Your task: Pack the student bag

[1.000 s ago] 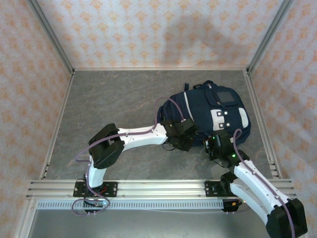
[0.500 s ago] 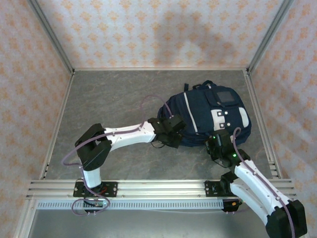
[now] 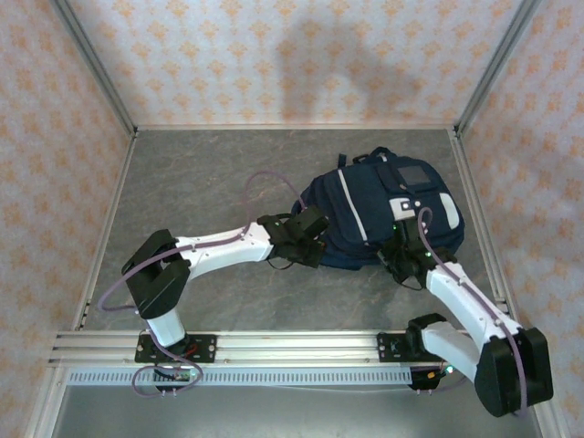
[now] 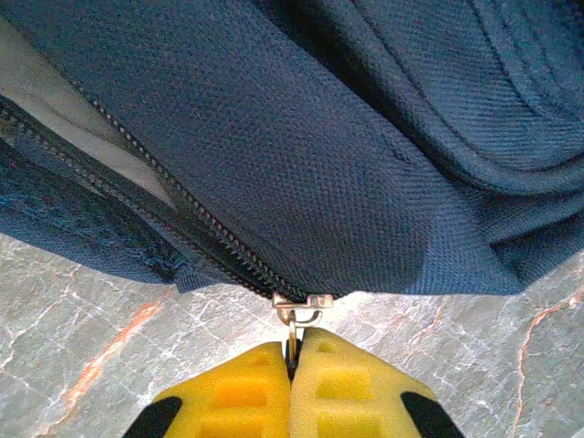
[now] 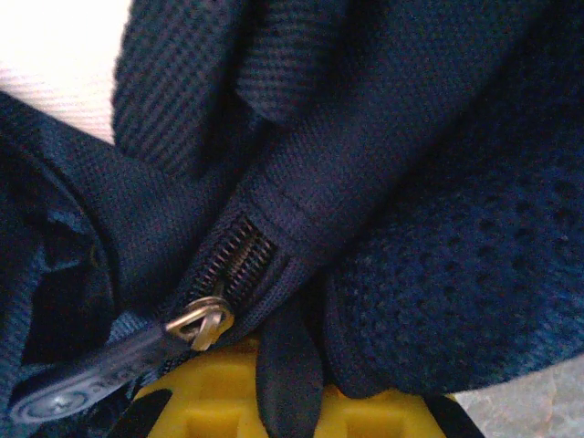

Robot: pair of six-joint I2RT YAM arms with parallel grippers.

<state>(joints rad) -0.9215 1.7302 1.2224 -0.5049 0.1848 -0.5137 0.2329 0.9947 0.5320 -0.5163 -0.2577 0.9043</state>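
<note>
Walls (image 3: 228, 55) on three sides are papered in a pale peach print with little orange floral motifs, with a soft shadow (image 3: 319, 46) on the back one. Tabletop (image 3: 210, 173) is grey marble-look with faint orange veins. Silver metal posts (image 3: 91, 64) run up the corners, and there's a slotted rail (image 3: 292, 345) along the near edge. Lighting's pretty even.

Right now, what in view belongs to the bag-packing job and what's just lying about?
Job: navy blue striped fabric backpack; its metal zip pull, pinched by left gripper; its dark fabric tab, clamped in right gripper.
Just there: grey marble-look tabletop; orange-patterned walls.
</note>
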